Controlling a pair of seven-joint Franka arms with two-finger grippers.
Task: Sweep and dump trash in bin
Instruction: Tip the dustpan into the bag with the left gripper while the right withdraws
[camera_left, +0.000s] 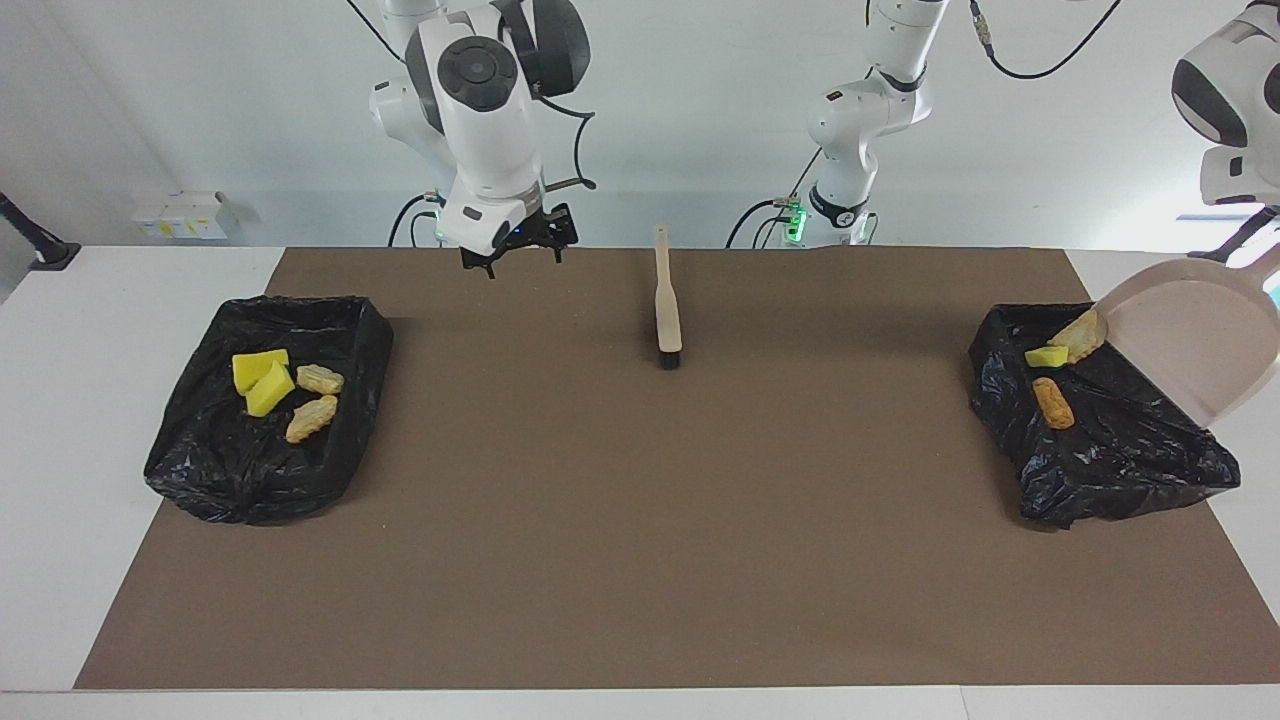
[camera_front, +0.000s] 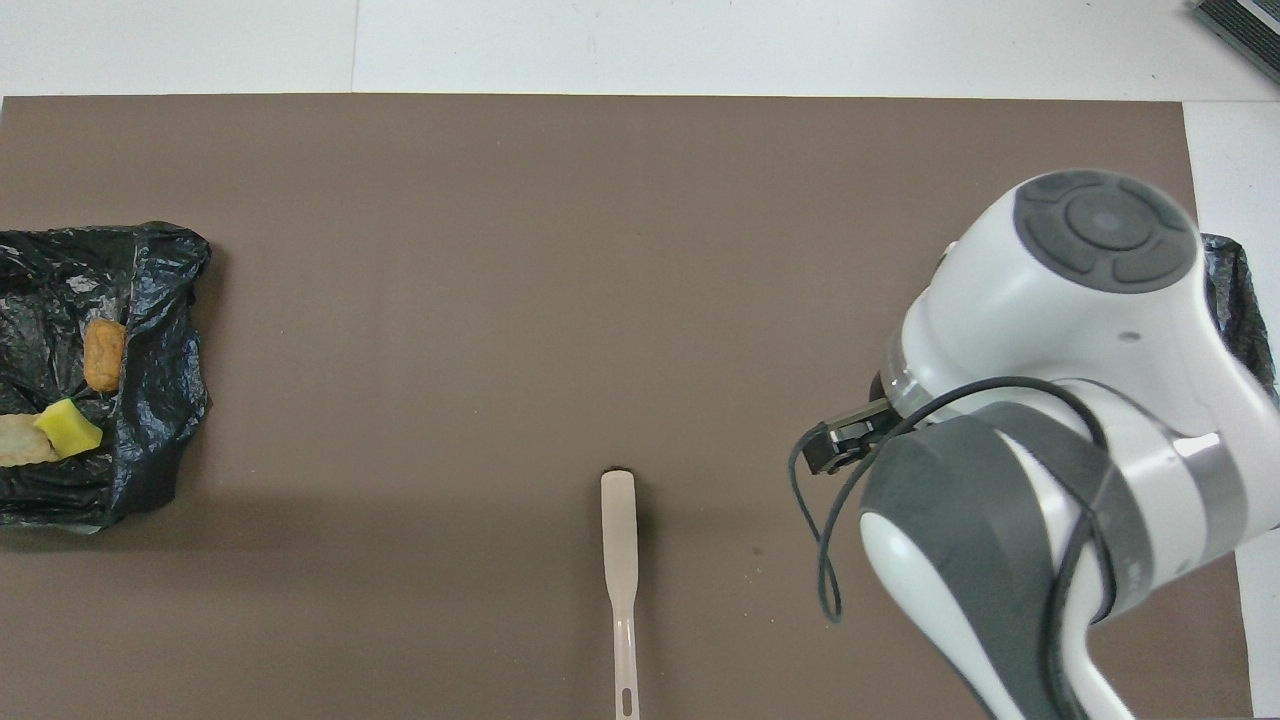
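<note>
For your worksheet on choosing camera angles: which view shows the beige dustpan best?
The facing view. There the dustpan shows almost whole, tilted steeply over the black bin bag at the left arm's end of the table, its handle running up to the picture's edge. The overhead view shows nothing of it, only that bag.
</note>
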